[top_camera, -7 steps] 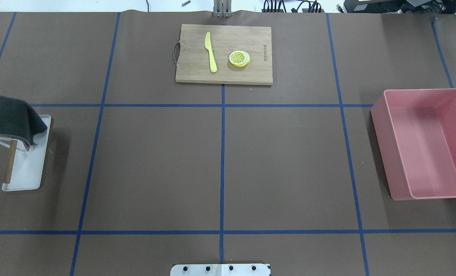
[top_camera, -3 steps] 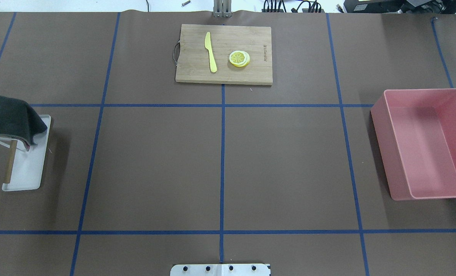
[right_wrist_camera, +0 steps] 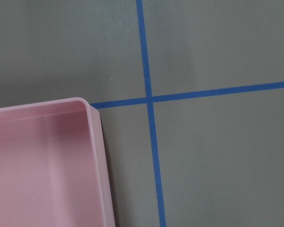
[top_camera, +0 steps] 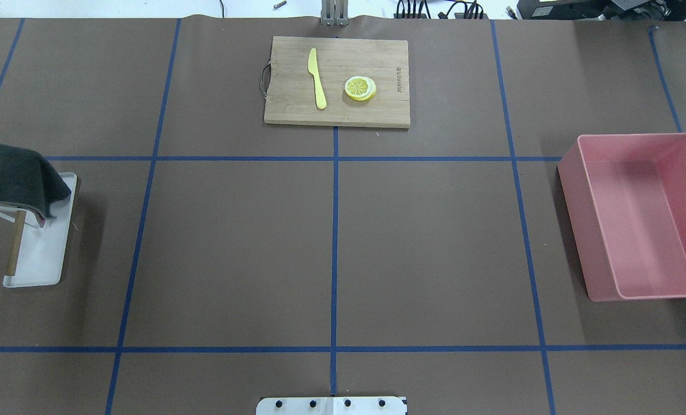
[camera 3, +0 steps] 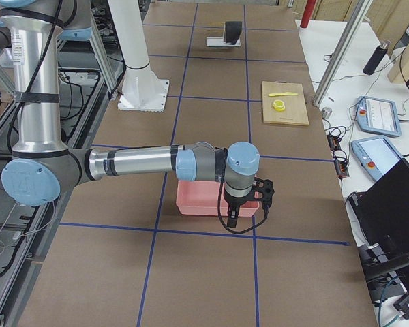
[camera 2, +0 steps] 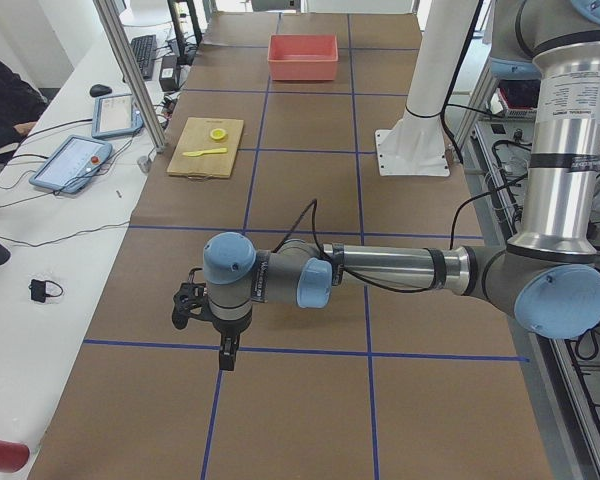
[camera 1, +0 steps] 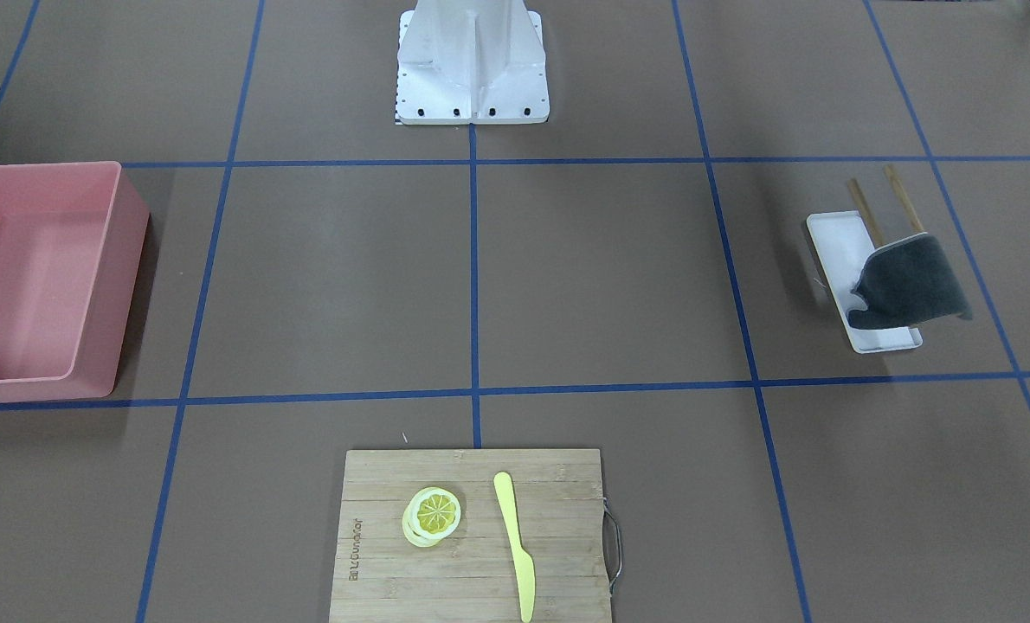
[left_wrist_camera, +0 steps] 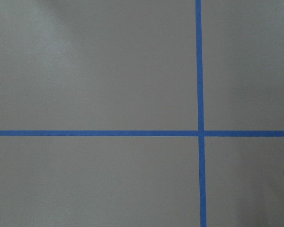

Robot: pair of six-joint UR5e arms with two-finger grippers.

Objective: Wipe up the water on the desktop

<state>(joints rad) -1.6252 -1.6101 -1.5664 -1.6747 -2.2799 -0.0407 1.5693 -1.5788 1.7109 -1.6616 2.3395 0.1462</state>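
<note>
On the desktop (top_camera: 233, 248) sit one board (top_camera: 377, 112), one pink bin (top_camera: 576, 196); I cannot tell the fingers' state.

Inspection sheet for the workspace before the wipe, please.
Surface: desktop brown, blue tape grid; no water seen.
Job's things: dark cloth draped on a rack over the white tray, robot's left side.
Clutter: board at the far edge with knife and lemon slices; pink bin, robot's right side.
Grippers: left gripper and right gripper hang above the desktop; shown in side views only, open or shut cannot tell.
Cables: cable looped over the left arm; more cables past the far edge.
Surroundings: pendants on a white bench.
</note>
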